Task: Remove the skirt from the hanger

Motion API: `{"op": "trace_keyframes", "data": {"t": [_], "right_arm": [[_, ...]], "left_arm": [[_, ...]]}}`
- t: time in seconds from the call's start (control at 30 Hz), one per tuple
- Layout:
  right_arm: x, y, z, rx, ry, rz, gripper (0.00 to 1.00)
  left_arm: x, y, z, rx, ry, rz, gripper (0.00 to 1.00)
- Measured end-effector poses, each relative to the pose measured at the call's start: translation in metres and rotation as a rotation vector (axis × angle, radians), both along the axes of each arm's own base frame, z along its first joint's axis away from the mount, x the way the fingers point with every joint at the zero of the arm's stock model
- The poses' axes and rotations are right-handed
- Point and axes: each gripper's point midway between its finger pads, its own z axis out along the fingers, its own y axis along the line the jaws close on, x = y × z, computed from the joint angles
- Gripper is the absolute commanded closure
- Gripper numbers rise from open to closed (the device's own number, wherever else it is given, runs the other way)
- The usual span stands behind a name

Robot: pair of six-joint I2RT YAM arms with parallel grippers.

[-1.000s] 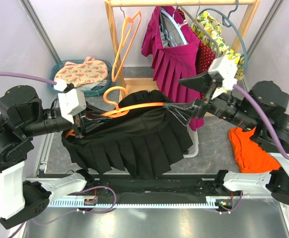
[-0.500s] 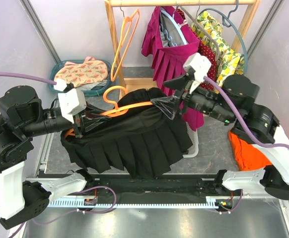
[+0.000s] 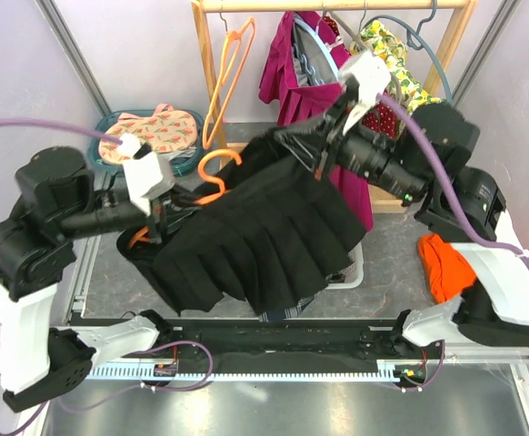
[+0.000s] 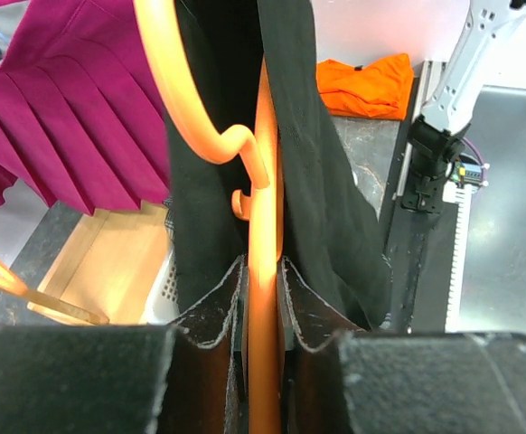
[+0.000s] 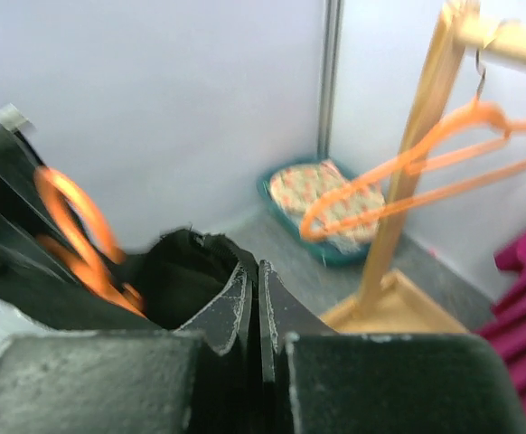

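Note:
The black pleated skirt [image 3: 264, 236] hangs tilted in mid-air between both arms, still threaded on the orange hanger [image 3: 212, 173]. My left gripper [image 3: 160, 211] is shut on the hanger's bar, which runs straight up between the fingers in the left wrist view [image 4: 265, 271], with black skirt [image 4: 326, 181] draped on both sides of it. My right gripper [image 3: 287, 141] is raised at the skirt's upper right and is shut on the skirt's waistband edge [image 5: 186, 280]. The right wrist view is blurred, with the hanger [image 5: 73, 217] at its left.
Behind stands a wooden rack [image 3: 337, 5] with a magenta skirt [image 3: 301, 82], a lemon-print garment [image 3: 401, 73] and a spare orange hanger [image 3: 228, 73]. A teal basket [image 3: 151, 136] of floral cloth sits back left, an orange cloth [image 3: 446, 263] at the right, and a white tray [image 3: 351, 272] under the skirt.
My right gripper came in from the right, moved up and back and has just shut on the skirt's waistband. The skirt now hangs tilted, and the left arm with the hanger shifted slightly.

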Motion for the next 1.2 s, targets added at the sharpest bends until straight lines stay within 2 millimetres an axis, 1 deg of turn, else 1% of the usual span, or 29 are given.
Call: {"op": "trace_keyframes", "data": {"t": [0.1,0.17,0.23,0.27,0.37,0.4,0.5,0.57,0.67,0.77,0.8,0.83,0.93,0.97,1.0,1.07,1.1,1.13,1.17,1.2], "right_arm": [[0.001,0.011,0.032,0.079,-0.017,0.027,0.97],[0.001,0.019,0.039,0.109,-0.011,0.046,0.98],[0.004,0.026,0.035,0.114,0.011,0.054,0.97],[0.008,0.028,0.030,0.113,0.020,0.045,0.98],[0.017,0.037,0.013,0.100,0.066,0.036,0.98],[0.018,0.042,0.004,0.088,0.085,0.043,0.98],[0.022,0.048,-0.004,0.088,0.100,0.038,0.97],[0.022,0.047,-0.006,0.087,0.103,0.030,0.97],[0.022,0.039,-0.004,0.082,0.091,0.000,0.99],[0.028,0.022,-0.005,0.047,0.068,-0.087,0.99],[0.033,0.012,-0.003,0.041,0.054,-0.139,1.00],[0.038,-0.002,0.000,0.030,0.037,-0.200,1.00],[0.041,-0.044,0.010,0.016,-0.008,-0.334,1.00],[0.039,-0.060,0.016,0.020,-0.024,-0.374,1.00],[0.035,-0.077,0.022,0.027,-0.037,-0.413,1.00],[0.026,-0.109,0.035,0.065,-0.061,-0.469,1.00],[0.019,-0.129,0.044,0.097,-0.073,-0.498,1.00],[0.012,-0.144,0.050,0.126,-0.080,-0.518,1.00],[0.008,-0.154,0.054,0.145,-0.084,-0.530,1.00],[0.003,-0.167,0.060,0.172,-0.089,-0.546,1.00]], "left_arm": [[0.021,-0.010,0.003,0.008,0.009,0.028,0.98],[0.039,-0.019,0.011,0.004,0.002,0.054,0.98],[0.055,-0.028,0.020,-0.003,-0.007,0.069,0.98],[0.063,-0.032,0.022,-0.002,-0.005,0.078,0.98],[0.075,-0.040,0.029,-0.004,-0.012,0.098,0.98],[0.078,-0.043,0.034,-0.010,-0.024,0.102,0.98],[0.080,-0.039,0.028,0.015,-0.008,0.137,0.98],[0.079,-0.039,0.026,0.023,-0.004,0.143,0.98],[0.076,-0.040,0.029,0.015,-0.015,0.137,0.98],[0.065,-0.035,0.039,-0.010,-0.044,0.127,0.98],[0.058,-0.030,0.041,-0.018,-0.054,0.124,0.98],[0.050,-0.024,0.045,-0.030,-0.068,0.124,0.98],[0.022,0.005,0.060,-0.079,-0.136,0.143,0.98],[0.009,0.018,0.068,-0.107,-0.171,0.152,0.98],[0.001,0.027,0.073,-0.125,-0.194,0.160,0.98],[-0.019,0.049,0.086,-0.173,-0.253,0.183,0.98],[-0.030,0.063,0.095,-0.207,-0.291,0.201,0.98],[-0.039,0.073,0.104,-0.238,-0.325,0.217,0.98],[-0.045,0.082,0.112,-0.266,-0.353,0.234,0.98],[-0.048,0.086,0.117,-0.282,-0.370,0.246,0.98]]}}
